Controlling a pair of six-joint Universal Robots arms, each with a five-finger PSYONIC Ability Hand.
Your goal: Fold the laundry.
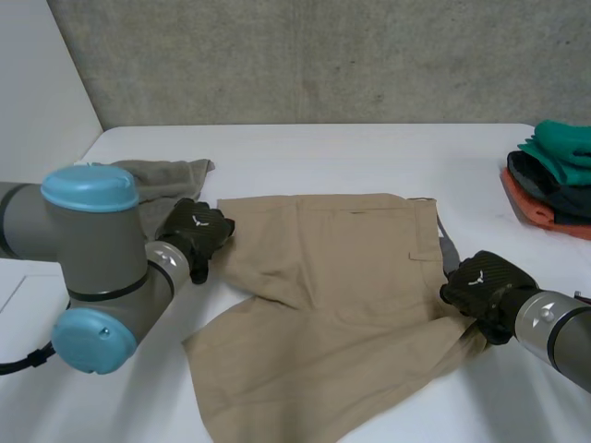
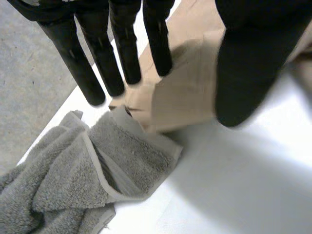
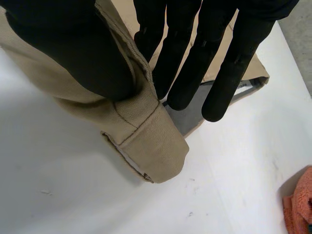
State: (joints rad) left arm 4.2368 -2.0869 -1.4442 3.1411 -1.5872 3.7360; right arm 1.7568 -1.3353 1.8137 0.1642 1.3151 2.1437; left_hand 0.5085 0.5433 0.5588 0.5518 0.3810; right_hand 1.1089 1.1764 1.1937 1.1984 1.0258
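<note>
Right wrist view: right robot hand seemingly pinches the shorts; left robot hand hovers open.

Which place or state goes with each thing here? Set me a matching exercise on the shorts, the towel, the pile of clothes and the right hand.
Things:
1. tan shorts
2. grey towel
3. pile of clothes
4. right hand

Places or states:
A. at the right edge of the table
B. pinching an edge of the shorts
C. spread over the middle of the table
D. crumpled beside the left hand

Pairs: 1-C, 2-D, 3-A, 4-B.
</note>
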